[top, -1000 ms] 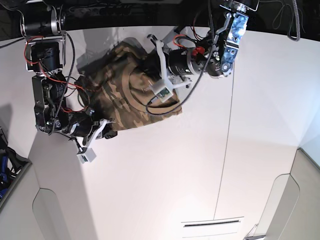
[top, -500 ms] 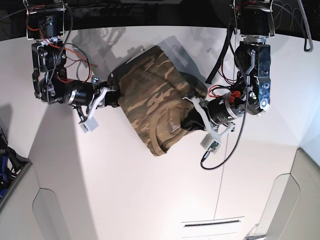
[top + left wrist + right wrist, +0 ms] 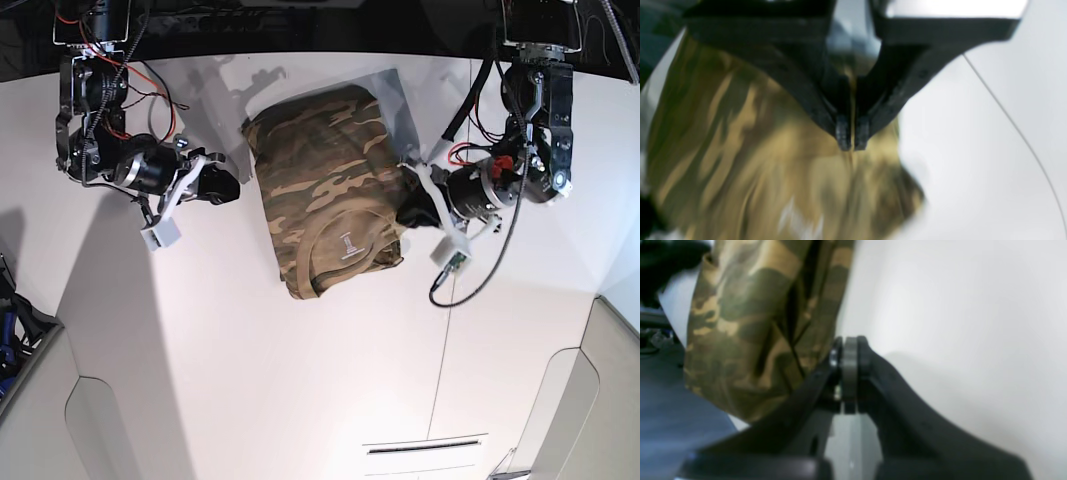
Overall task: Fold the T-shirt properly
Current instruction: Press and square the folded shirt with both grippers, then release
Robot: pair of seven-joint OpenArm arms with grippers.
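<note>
- The T-shirt (image 3: 325, 205) lies on the white table (image 3: 300, 400) toward its far side, between the two arms, as a compact folded packet; the collar and small pale mark face up at its near end
- The left gripper (image 3: 852, 138) has its jaws pressed together at the packet's right edge; in the wrist view a thin sliver of tan seems to sit between the tips, so it may be pinching cloth, though the blur leaves that unsure
- The right gripper (image 3: 846, 350) is clenched with nothing visibly between its jaws; camouflage cloth sits just beside its tip in the wrist view, while the base view shows it apart from the packet's left edge
- Judged from the packet's shape, the main folds look done and the step in hand is the final settling or tidying of the packet
- The near edge bulges unevenly and the right edge is rumpled by the left arm
- The next move calls for freeing any cloth from the left jaws without dragging the top layer, then lifting both arms clear so the folds are not disturbed
</note>
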